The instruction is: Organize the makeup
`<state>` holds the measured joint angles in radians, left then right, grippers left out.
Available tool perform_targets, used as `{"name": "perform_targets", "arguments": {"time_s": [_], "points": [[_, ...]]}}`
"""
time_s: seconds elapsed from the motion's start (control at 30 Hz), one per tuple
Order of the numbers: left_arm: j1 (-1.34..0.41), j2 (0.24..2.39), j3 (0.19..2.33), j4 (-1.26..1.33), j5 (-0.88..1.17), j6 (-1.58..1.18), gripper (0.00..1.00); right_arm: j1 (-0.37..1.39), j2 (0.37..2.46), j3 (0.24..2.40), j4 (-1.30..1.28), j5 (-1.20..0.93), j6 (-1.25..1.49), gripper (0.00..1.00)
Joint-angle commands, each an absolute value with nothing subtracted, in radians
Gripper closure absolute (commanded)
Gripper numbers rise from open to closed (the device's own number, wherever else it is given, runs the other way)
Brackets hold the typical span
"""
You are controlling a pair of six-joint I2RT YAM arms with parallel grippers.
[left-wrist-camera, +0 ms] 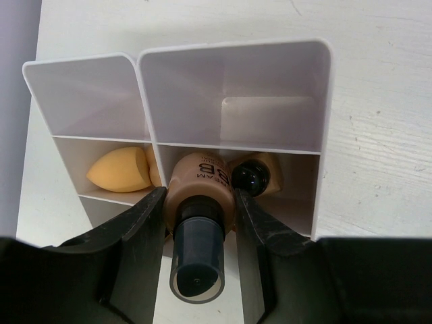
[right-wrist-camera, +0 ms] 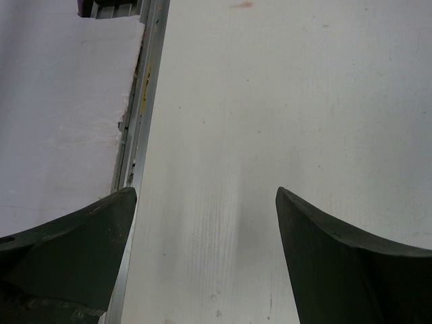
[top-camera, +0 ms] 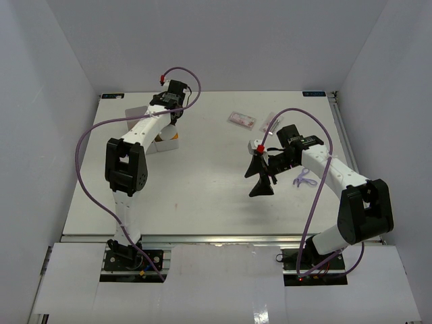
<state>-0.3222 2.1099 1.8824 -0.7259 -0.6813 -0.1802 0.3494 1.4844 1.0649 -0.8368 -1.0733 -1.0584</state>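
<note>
Left gripper [left-wrist-camera: 199, 202] is clenched on the tan bottle [left-wrist-camera: 199, 182], jaws on either side of its body just below the black cap [left-wrist-camera: 197, 263], bottle base pointing into the white box [left-wrist-camera: 236, 88] at the far-left of the table [top-camera: 202, 196]. The bottle sits over the middle right compartment, close beside a black-topped item [left-wrist-camera: 250, 177] already in there; an orange-yellow sponge [left-wrist-camera: 121, 169] lies in the compartment to the left. Step looks like seating the bottle. To do it well: keep the bottle lined up with the compartment, go straight in, avoid nudging the black-topped item or the divider wall, and release only once the base rests, then retreat along the same line so the fingers don't drag the box. Right gripper [right-wrist-camera: 206, 192] is released and holds nothing, over bare table. Two clear packets [top-camera: 241, 119] lie loose at the far side, likely next.
</note>
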Motion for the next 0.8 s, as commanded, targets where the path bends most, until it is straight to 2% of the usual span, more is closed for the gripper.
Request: {"name": "perform_targets", "arguments": {"time_s": [0.0,0.17,0.33,0.77], "points": [[-0.324,2.080,1.908,-0.703,-0.683,-0.179,0.87,0.344,1.453,1.060,-0.839,-1.108,-1.083,0.10],[-0.327,2.074,1.907,-0.704,-0.654,-0.187,0.87,0.345,1.451,1.058,-0.839,-1.109,-1.083,0.10],[-0.327,2.072,1.903,-0.709,-0.643,-0.203,0.80,0.342,1.449,1.058,-0.840,-1.109,-1.082,0.10],[-0.327,2.060,1.894,-0.715,-0.673,-0.216,0.32,0.339,1.447,1.057,-0.842,-1.112,-1.084,0.10]]}}
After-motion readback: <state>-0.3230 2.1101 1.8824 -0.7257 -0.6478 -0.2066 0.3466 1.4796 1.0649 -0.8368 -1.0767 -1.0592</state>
